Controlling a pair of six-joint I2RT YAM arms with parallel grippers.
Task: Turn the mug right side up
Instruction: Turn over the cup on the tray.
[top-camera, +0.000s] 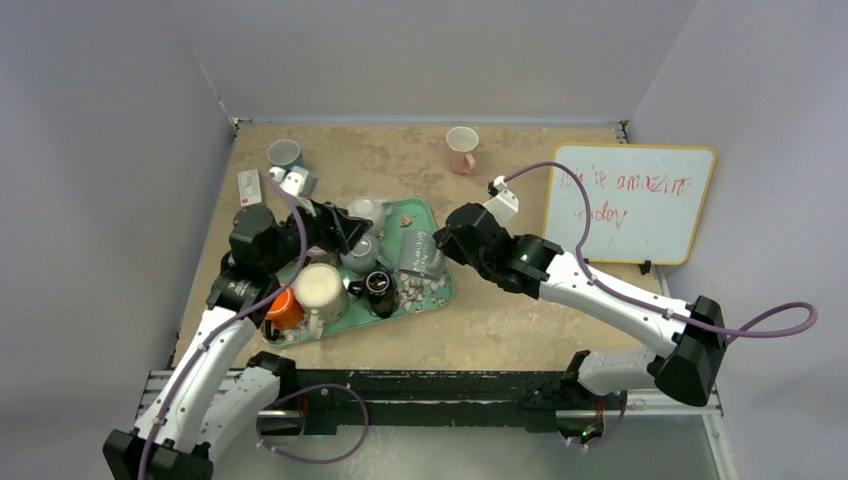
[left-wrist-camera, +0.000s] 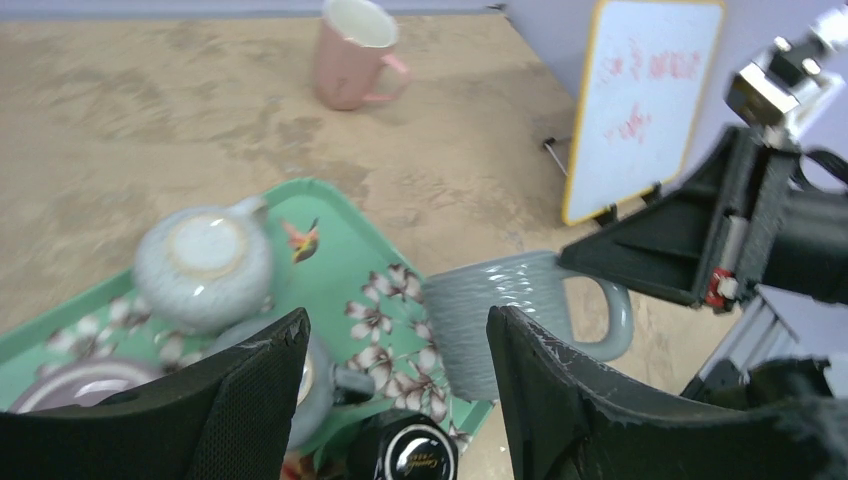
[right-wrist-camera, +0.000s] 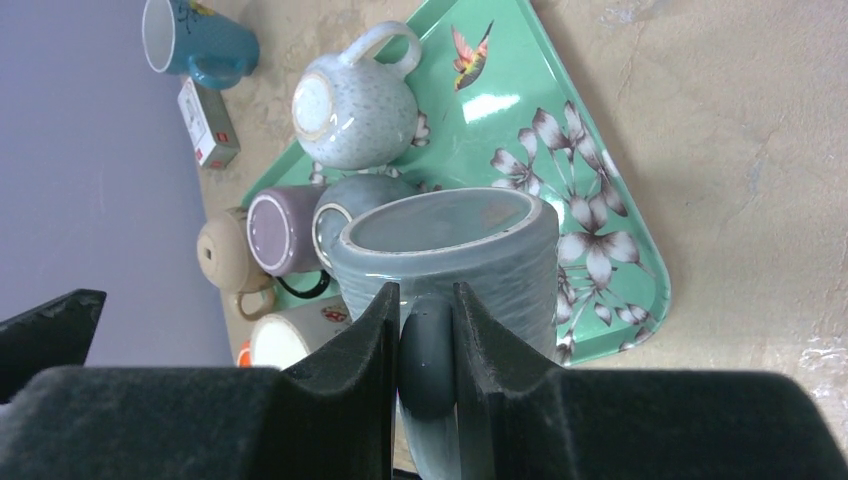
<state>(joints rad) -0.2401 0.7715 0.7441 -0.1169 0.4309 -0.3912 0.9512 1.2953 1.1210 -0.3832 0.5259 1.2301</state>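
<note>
Soft even light, glare on tray (right-wrist-camera: 470, 145), left pincer (left-wrist-camera: 395, 320) slightly blurred.

Tray (right-wrist-camera: 490, 150): glossy green with a flower print, possibly melamine.
Grey mug (right-wrist-camera: 450, 250), 3 o'clock edge of tray: glazed ceramic, ribbed wall, soft sheen.
Round mug, 12 o'clock on tray: pale speckled glaze.
Table (right-wrist-camera: 750, 150): tan, matt, blotchy.
Right gripper fingers (right-wrist-camera: 345, 350): black, matt, fine-grained.
Left gripper fingers (left-wrist-camera: 250, 400): black, rough, mesh-like.
Whiteboard (top-camera: 640, 215): glossy white face, yellow frame.

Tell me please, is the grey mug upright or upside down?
Upside down. The grey mug shows its closed base on top, not an opening, while the right gripper clamps its handle.
</note>
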